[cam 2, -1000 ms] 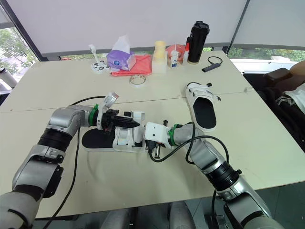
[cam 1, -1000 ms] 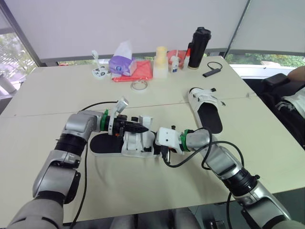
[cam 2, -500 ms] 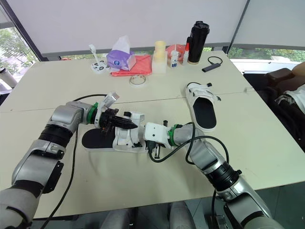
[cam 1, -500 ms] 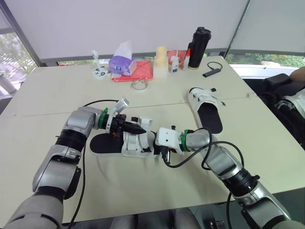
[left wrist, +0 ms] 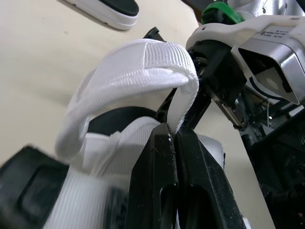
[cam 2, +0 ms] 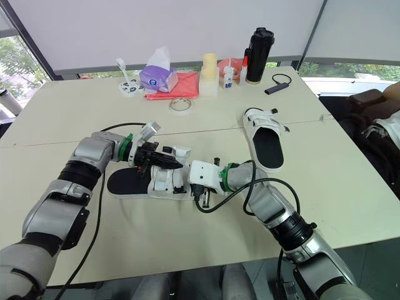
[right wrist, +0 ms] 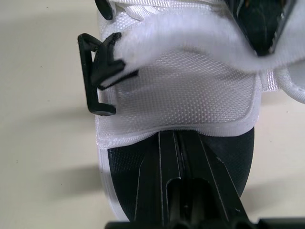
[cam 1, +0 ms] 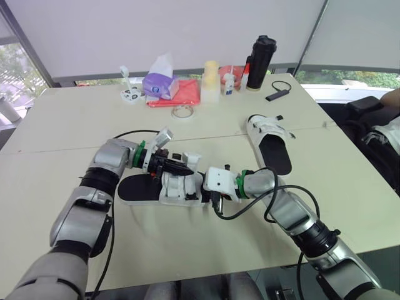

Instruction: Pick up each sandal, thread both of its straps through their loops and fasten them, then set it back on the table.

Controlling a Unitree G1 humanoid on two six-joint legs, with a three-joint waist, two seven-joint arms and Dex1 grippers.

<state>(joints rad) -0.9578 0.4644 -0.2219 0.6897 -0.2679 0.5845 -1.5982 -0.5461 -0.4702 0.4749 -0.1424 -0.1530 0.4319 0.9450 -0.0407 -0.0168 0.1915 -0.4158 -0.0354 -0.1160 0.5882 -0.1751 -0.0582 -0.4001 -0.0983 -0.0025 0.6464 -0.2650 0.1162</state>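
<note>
Black-soled sandal with white mesh straps (cam 1: 180,187) sits flat on the beige desk (cam 1: 69,128), left of the second matching sandal (cam 1: 270,145) and closer in. Left hand (cam 1: 185,170) is clamped tight on the end of its looped white webbing strap (left wrist: 143,62). Right hand (right wrist: 177,138) has its fingers squeezed together, tips right at the mesh upper's edge.

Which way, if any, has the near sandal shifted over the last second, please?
No. The near sandal lies where it did: its heel end is just as far from the tape roll as before.
</note>
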